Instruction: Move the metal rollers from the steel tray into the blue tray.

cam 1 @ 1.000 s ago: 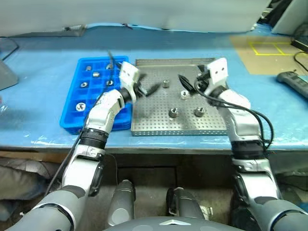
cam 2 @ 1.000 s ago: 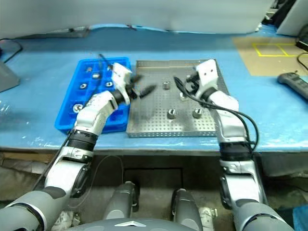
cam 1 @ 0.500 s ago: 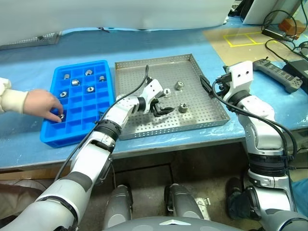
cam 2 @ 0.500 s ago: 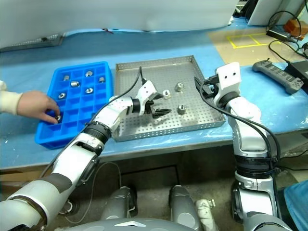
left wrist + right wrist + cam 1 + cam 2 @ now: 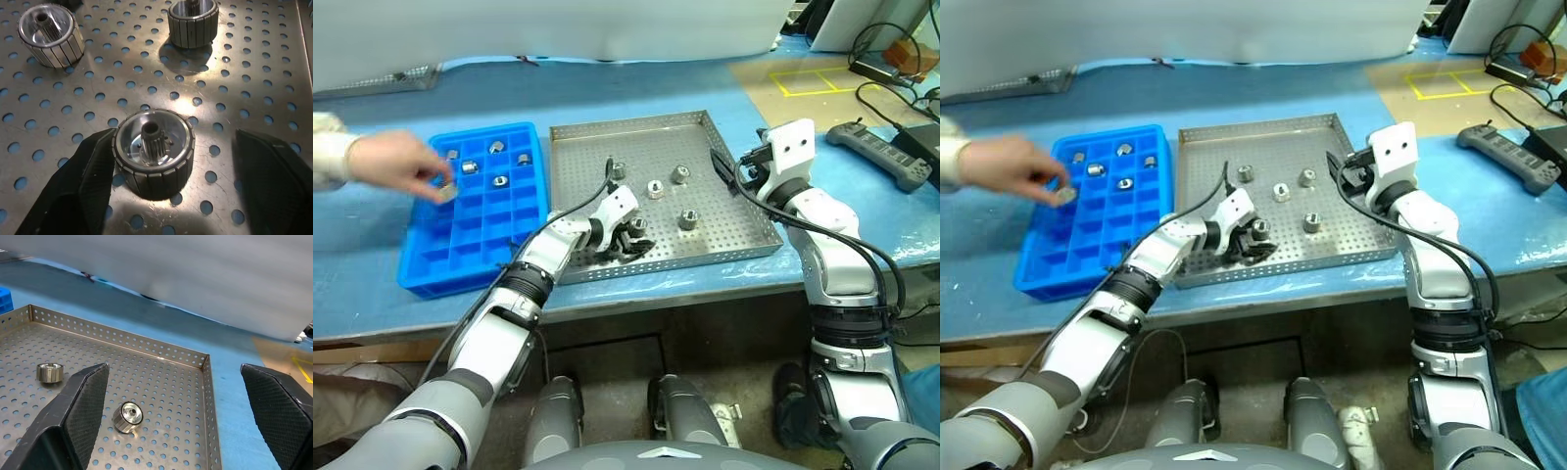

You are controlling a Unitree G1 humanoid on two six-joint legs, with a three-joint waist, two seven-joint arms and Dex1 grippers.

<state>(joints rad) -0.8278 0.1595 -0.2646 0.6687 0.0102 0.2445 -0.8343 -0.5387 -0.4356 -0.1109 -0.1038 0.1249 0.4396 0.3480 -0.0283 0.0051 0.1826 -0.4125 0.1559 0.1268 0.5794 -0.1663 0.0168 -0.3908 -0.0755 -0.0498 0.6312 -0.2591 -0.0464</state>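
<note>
A person's hand (image 5: pixel 396 162) holds a roller (image 5: pixel 443 192) over the blue tray (image 5: pixel 431 264), where more rollers (image 5: pixel 470 166) sit in the far compartments. In the steel tray (image 5: pixel 705 250), near its front rim, the left gripper (image 5: pixel 173 171) straddles one roller (image 5: pixel 152 154): one finger (image 5: pixel 93 171) touches its side at 9 o'clock, the other stands apart at 3 o'clock, not gripping yet. The right gripper (image 5: pixel 176 401) hovers wide open above the tray's right side, with another roller (image 5: pixel 128 417) lying lower down on the tray floor.
</note>
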